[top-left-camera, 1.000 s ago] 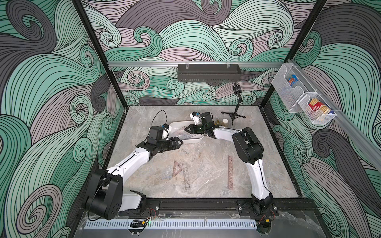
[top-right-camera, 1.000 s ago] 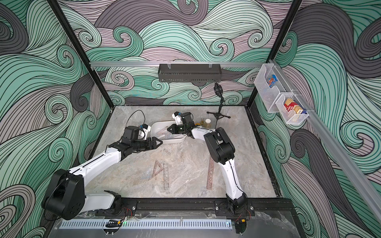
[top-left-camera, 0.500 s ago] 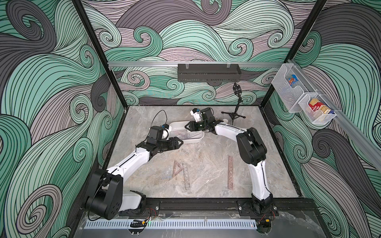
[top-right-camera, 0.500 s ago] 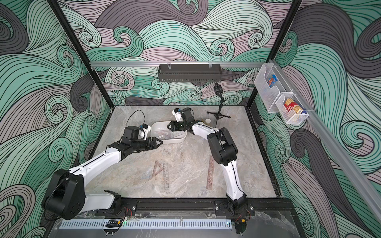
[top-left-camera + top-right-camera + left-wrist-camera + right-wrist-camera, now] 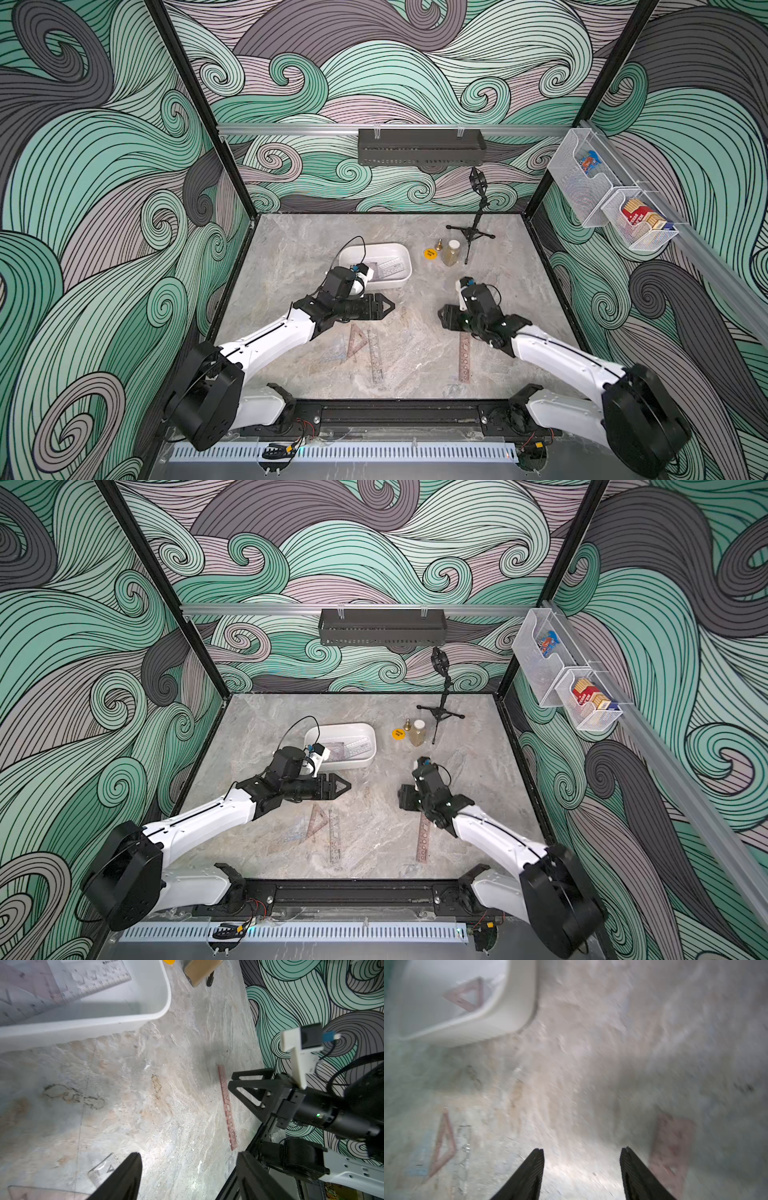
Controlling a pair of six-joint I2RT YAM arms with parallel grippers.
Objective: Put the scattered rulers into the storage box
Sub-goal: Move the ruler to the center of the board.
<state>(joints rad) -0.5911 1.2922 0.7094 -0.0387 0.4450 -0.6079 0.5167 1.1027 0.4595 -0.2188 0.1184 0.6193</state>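
rulers [image 5: 376, 359] before storage box [image 5: 395, 284]

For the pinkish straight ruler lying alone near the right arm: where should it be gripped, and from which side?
Probably across its narrow width, from straight above. The pinkish straight ruler lies flat on the table, so only its long edges offer purchase. The right gripper is open and nearest; its fingers should straddle the strip near that end.
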